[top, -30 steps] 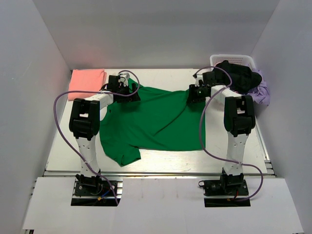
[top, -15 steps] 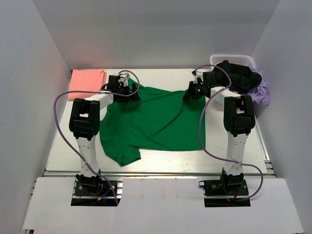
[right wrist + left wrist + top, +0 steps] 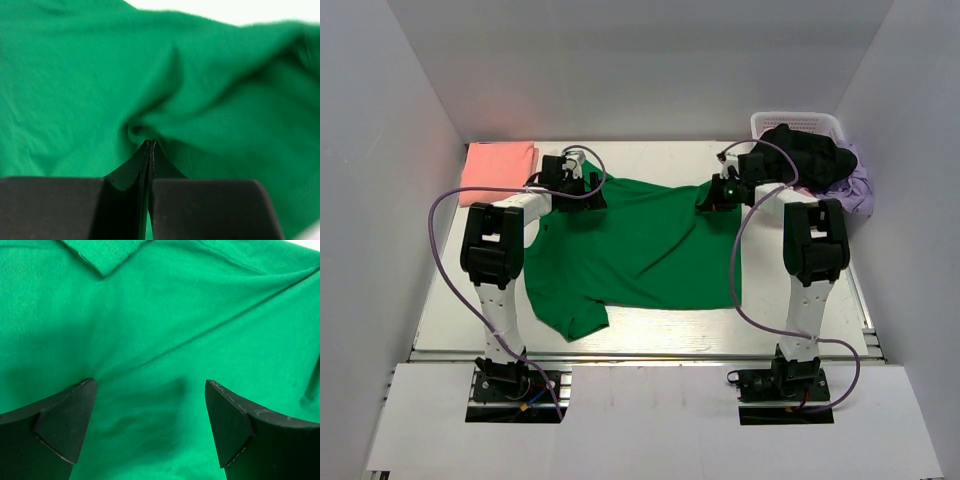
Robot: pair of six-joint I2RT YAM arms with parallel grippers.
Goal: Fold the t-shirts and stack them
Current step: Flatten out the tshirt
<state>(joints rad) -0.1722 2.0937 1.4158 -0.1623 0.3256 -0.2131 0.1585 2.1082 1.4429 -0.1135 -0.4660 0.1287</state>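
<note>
The bright green t-shirt lies spread across the middle of the table, rumpled along its far edge. The salmon-pink t-shirt sits folded at the far left corner. My left gripper hovers open over the green shirt near its collar, fingers wide apart and only flat cloth between them. My right gripper is at the shirt's far right edge, its jaws pressed together on a pinch of green cloth that puckers around the tips.
A white basket stands at the far right corner with black cloth piled in it and purple cloth hanging over its side. White walls close in the table on three sides.
My right gripper has shut on the green cloth at the shirt's far right edge and shifted slightly. The left arm has stayed still.
</note>
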